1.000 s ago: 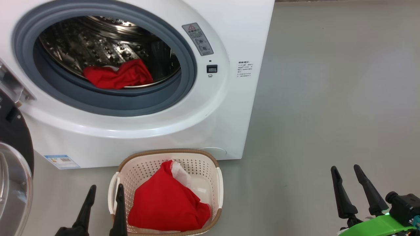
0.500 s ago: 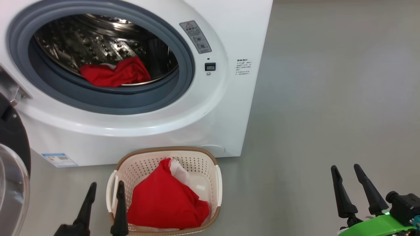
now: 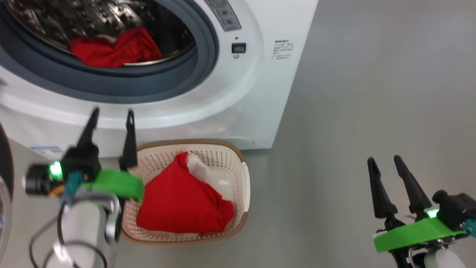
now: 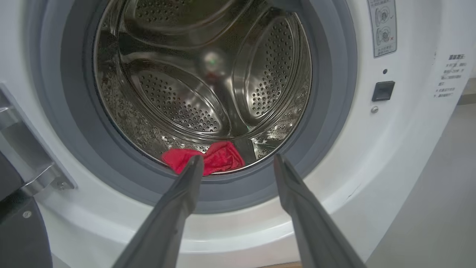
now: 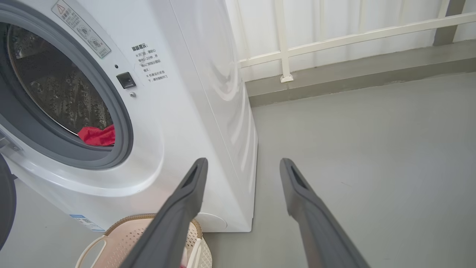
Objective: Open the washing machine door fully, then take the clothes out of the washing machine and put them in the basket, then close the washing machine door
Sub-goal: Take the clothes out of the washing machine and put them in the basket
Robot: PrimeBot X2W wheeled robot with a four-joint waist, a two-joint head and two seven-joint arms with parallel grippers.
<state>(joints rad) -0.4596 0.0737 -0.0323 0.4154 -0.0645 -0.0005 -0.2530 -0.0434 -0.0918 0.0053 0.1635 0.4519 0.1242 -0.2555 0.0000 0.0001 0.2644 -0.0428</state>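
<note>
- Grey floor (image 3: 372, 93) bears the washing machine (image 3: 260, 93).
- Left gripper (image 3: 112, 111): parted, empty, facing the drum (image 4: 186, 93).
- Right gripper (image 3: 383, 159): parted, empty.
- Clothes (image 4: 220, 158) lie at drum front; enter low, pinch a fold.

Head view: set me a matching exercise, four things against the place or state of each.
1 left claw
2 right claw
3 basket
4 drum

A open, above bare floor
B on the floor, one red garment inside
C open, in front of the washer
D another red garment at its front lip

Pairs: 1-C, 2-A, 3-B, 4-D
</note>
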